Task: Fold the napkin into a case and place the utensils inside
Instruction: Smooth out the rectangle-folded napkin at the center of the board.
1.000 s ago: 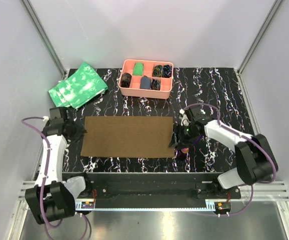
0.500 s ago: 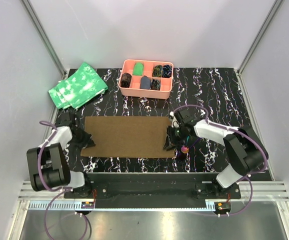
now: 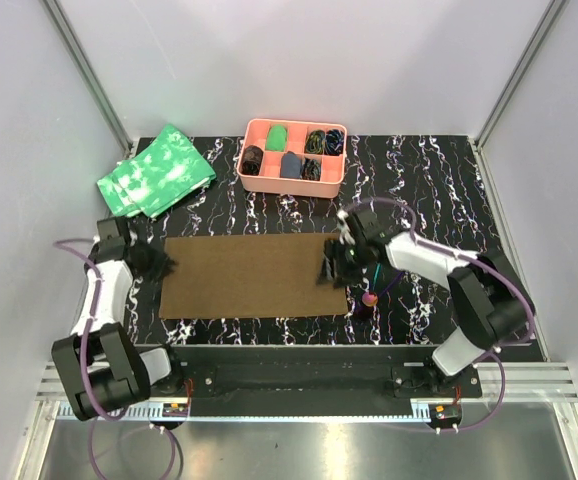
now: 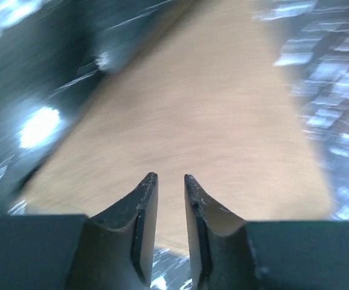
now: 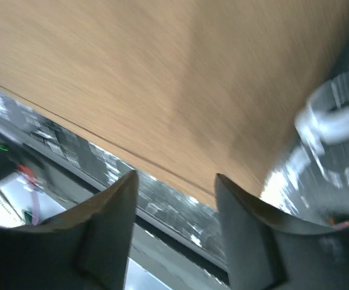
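Two tools flank napkin [image 3: 254, 276] on table [image 3: 429, 180]: left tool [image 4: 169, 177] jaws narrowly apart, right tool [image 5: 176, 175] jaws wide, both empty.

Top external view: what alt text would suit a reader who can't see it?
A brown napkin lies flat on a marbled table, the left gripper at its left edge, the right gripper at its right edge. Behind sit a pink tray and green cloths.

Right gripper [image 3: 330, 270] now over napkin [image 3: 249, 276] edge

Bright even light, blurred wrist views
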### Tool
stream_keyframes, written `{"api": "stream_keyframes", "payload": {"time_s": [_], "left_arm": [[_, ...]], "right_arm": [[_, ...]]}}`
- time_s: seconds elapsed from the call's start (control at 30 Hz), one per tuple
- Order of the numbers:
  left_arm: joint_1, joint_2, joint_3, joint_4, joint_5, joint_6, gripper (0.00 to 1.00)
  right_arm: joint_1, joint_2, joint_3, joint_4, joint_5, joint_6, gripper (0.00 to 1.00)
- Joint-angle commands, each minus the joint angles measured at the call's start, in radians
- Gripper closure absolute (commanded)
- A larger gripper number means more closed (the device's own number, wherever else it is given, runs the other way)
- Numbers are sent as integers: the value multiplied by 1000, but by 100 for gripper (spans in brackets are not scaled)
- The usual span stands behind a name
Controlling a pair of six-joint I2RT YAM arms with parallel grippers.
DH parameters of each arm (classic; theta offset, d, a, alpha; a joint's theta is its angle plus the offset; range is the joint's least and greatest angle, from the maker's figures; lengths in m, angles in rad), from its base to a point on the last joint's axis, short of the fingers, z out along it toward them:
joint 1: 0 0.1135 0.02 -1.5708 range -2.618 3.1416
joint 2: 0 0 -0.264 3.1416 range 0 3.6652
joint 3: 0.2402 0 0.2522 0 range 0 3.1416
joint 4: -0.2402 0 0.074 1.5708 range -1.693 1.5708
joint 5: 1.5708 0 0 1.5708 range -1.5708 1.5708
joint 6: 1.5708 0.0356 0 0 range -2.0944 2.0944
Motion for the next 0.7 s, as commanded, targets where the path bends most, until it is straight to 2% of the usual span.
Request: {"api": "stream_keyframes", "payload": {"time_s": [0.0,0.1,0.17,0.23,0.3,0.37,0.5,0.67], "left_arm": [[-115,56,76,292,260,-29,76],[-228,201,131,483,323,-103,85],[-288,317,198,506,318,-131,89],[-310,393,256,529,312,-143,91],[-316,482,286,538,304,-152,93],[-314,537,312,529,295,-152,94],[-311,580,323,533,269,-145,94],[-287,625,310,529,234,-137,96]], "right_arm": [[3,140,249,69,-15,-34,32],[2,278,434,104,-62,-3,29],[0,364,503,124,-84,17,30],[0,439,595,125,-90,32,34],[-10,479,655,125,-90,50,45],[-20,507,674,124,-93,61,54],[-36,521,675,129,-94,64,64],[-62,519,605,173,-94,55,68]]}}
